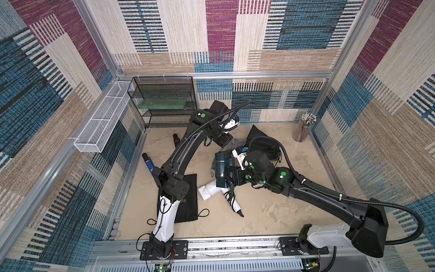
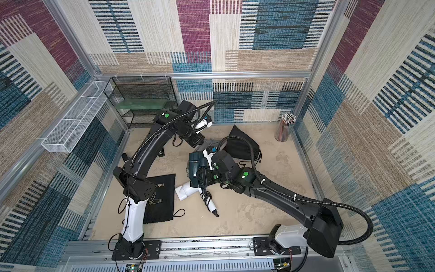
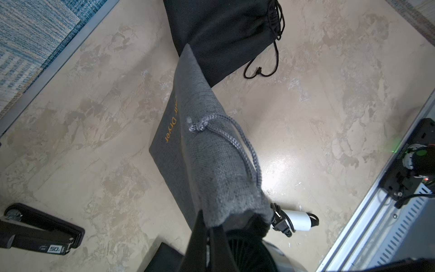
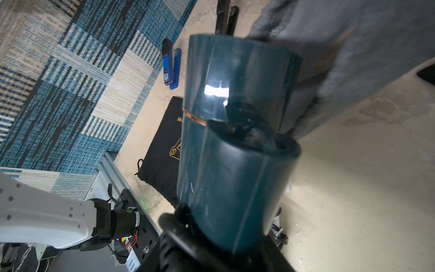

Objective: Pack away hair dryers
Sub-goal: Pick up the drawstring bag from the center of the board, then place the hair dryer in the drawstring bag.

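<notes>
Hanging from the clenched left gripper (image 3: 205,220), the grey pouch (image 3: 211,150) is held by one edge only; the teal dryer (image 4: 235,146), clasped by the right gripper (image 1: 229,176), could be snagged on its rim.

Left arm (image 1: 183,146) arched forward, jaws pinched shut; right arm (image 1: 329,196) low, jaws gripping.

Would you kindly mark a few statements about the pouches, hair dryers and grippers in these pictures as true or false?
1. The left gripper is shut on the grey pouch. True.
2. The white hair dryer sits inside the grey pouch. False: it lies bare on the table.
3. The right gripper holds a dark teal hair dryer. True.
4. The flat black pouch lies on the mesh shelf. False: it lies on the table.
</notes>
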